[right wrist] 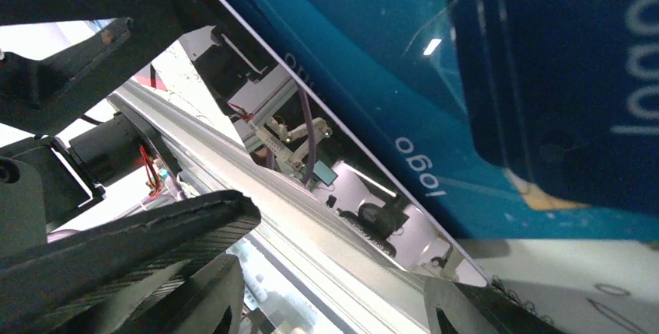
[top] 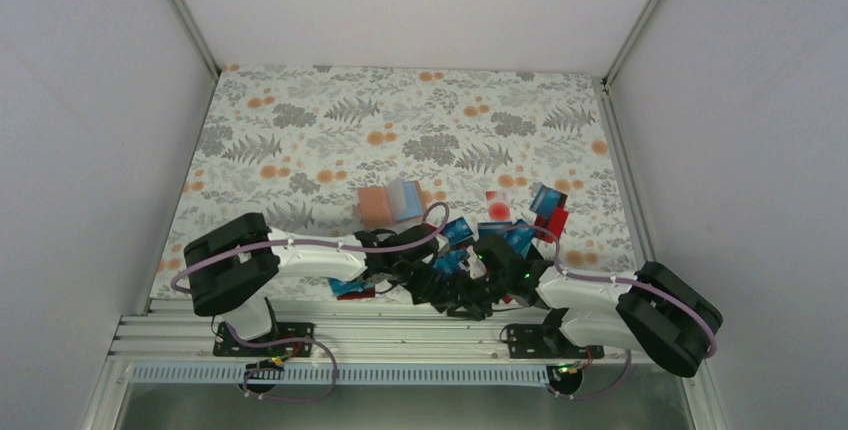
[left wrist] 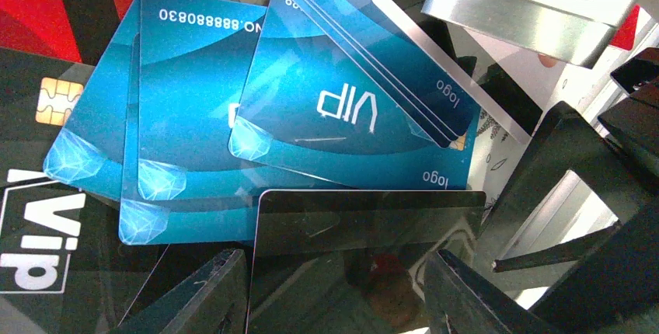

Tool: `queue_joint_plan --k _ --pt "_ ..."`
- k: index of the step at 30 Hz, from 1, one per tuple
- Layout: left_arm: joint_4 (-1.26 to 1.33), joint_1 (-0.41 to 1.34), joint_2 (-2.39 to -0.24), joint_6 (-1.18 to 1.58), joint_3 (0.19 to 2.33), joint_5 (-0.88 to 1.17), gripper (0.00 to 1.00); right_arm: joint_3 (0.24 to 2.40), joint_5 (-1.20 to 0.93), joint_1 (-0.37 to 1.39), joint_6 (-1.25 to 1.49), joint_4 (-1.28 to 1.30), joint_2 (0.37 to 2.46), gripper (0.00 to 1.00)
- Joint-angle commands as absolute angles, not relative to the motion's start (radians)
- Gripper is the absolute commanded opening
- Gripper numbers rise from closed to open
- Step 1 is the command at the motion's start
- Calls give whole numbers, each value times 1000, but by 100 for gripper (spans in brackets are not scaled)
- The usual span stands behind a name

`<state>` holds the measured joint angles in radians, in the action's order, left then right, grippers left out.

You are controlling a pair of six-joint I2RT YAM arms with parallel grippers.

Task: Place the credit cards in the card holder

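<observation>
The tan-pink card holder (top: pixel 376 207) lies mid-table with blue cards (top: pixel 406 197) sticking out of it. More credit cards (top: pixel 520 220) in blue and red lie scattered to its right. Both arms meet low at the front centre. My left gripper (top: pixel 436 282) (left wrist: pixel 342 295) is shut on a glossy black card (left wrist: pixel 365 233), held by its two side edges above a fan of blue VIP cards (left wrist: pixel 311 109) and a black VIP card (left wrist: pixel 47 233). My right gripper (top: pixel 478 285) (right wrist: pixel 342 303) stands open. A blue "logo" card (right wrist: pixel 435 62) slants close over it, one corner at its right fingertip.
The aluminium rails (top: pixel 400 330) of the arm bases run along the near edge and show between the right fingers (right wrist: pixel 326 233). A blue and red card (top: pixel 350 288) lies by the front edge under the left arm. Grey walls close in the flowered table (top: pixel 300 120).
</observation>
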<state>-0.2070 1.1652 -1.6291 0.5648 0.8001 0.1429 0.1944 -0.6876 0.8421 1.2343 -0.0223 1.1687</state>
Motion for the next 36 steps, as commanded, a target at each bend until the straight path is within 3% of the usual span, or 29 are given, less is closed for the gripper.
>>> queue_joint_plan --k 1,12,31,36 --pt "-172 1174 -1641 542 790 197 57 161 -640 853 1302 -65 1200 58" --pt "-102 1174 -1598 545 725 269 55 180 -591 853 1307 -63 1176 49" --pt "-44 1167 -1622 555 711 324 54 325 -468 850 1230 159 996 44" --pt "-33 1150 -1621 573 693 321 53 340 -454 850 1220 163 987 38"
